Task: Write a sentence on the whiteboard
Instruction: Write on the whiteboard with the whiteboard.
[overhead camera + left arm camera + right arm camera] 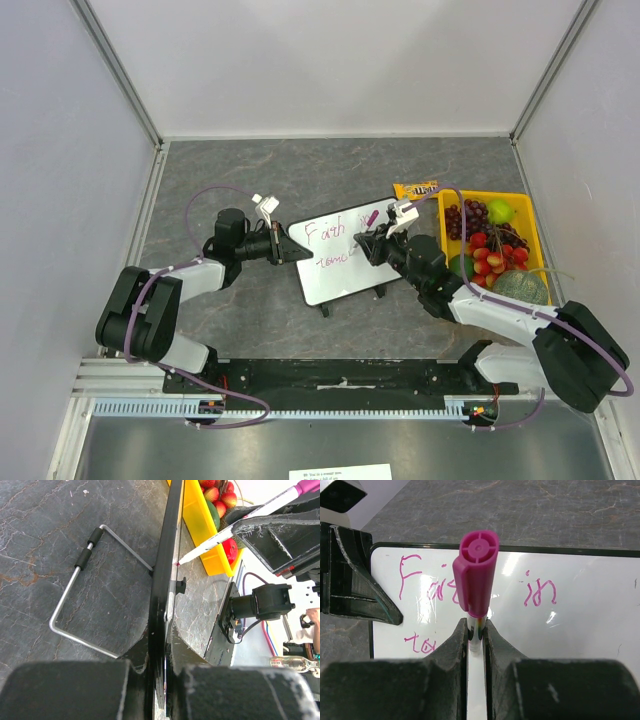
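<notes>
Nearest the bases, the left pincer [160, 680] is clamped narrow on the left edge of the whiteboard [345, 272], steadying it. The right pincer [476, 636] is closed on the barrel of a marker [476, 575], whose magenta cap sits on its rear end. The board sits on the worktop [250, 330] between the two arms, and its wire stand [75, 605] shows on the back side. In the left wrist view the marker's tip meets the writing face. Of the sentence [538, 592], a top line reading "Faith in" is down and a second line beginning "to" is started; the rest is hidden by the marker or too small to read. I judge the writing about midway: the second line needs finishing, and I cannot tell how much follows. Beyond, a yellow tray [478, 194] of fruit stands apart from the board.
</notes>
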